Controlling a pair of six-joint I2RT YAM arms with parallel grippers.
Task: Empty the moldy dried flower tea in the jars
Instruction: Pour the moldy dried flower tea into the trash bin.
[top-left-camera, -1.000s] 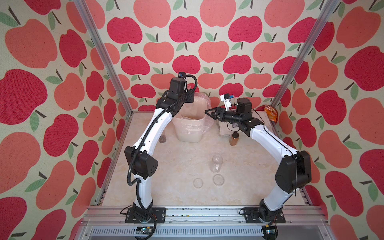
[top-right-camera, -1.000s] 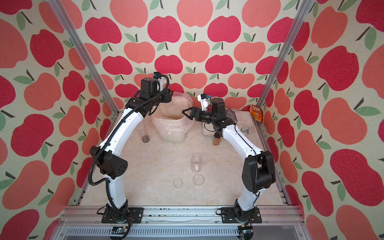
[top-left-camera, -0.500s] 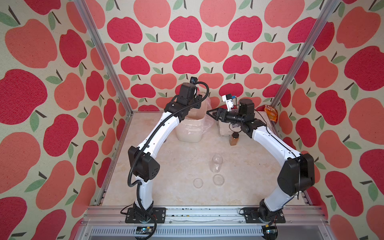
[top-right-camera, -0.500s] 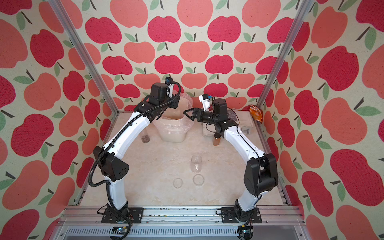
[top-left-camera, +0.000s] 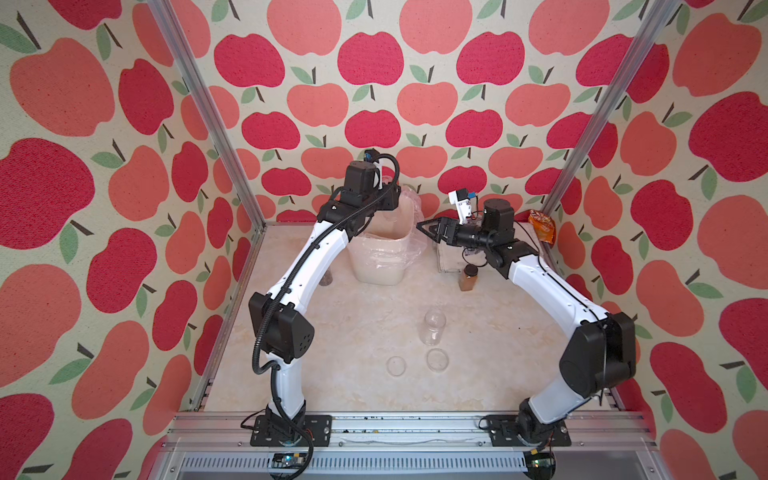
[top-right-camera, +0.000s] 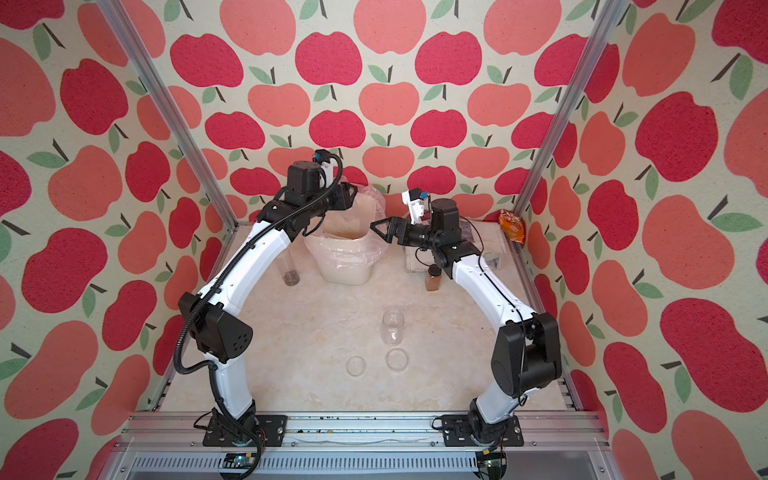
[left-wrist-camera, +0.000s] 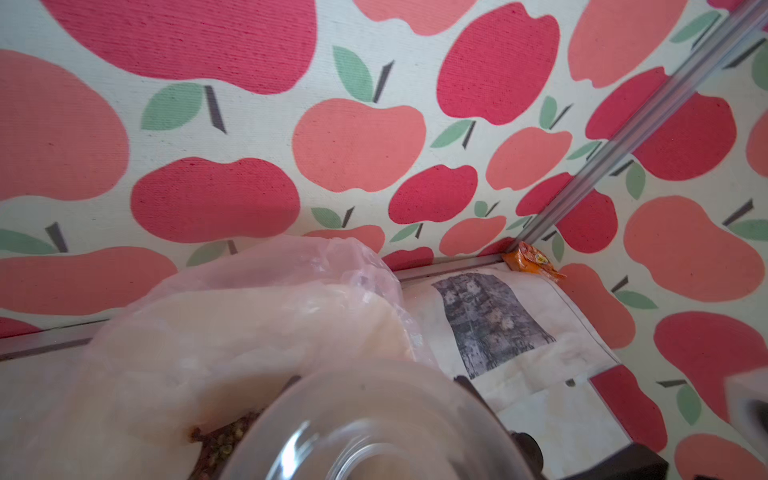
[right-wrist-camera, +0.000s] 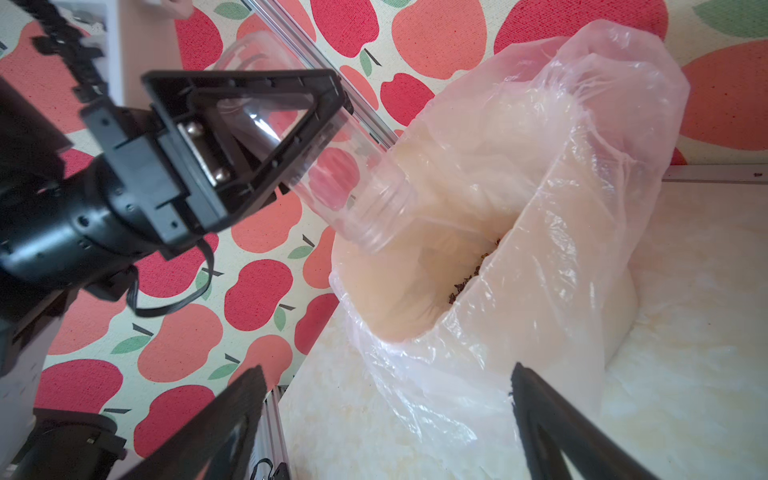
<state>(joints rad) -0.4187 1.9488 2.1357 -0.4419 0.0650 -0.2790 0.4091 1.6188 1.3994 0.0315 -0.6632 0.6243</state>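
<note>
Clear jar (right-wrist-camera: 365, 208) clamped in left gripper (right-wrist-camera: 307, 124), tilted mouth-down over plastic-lined white bin (top-left-camera: 376, 270); dark tea bits (right-wrist-camera: 469, 278) lying inside the liner. Right gripper (top-left-camera: 428, 230) spread wide, empty, just beside bin. Second jar (top-left-camera: 434, 328) upright and empty mid-table, two lids (top-left-camera: 395, 365) near it; third jar (top-right-camera: 291, 270), tea at bottom, beside left arm.

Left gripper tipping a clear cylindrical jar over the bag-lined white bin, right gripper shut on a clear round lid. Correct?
No: the right gripper is open and empty, clear in the right wrist view. Both clear round lids lie on the table. The left gripper does tip the clear cylindrical jar over the bag-lined white bin.
</note>
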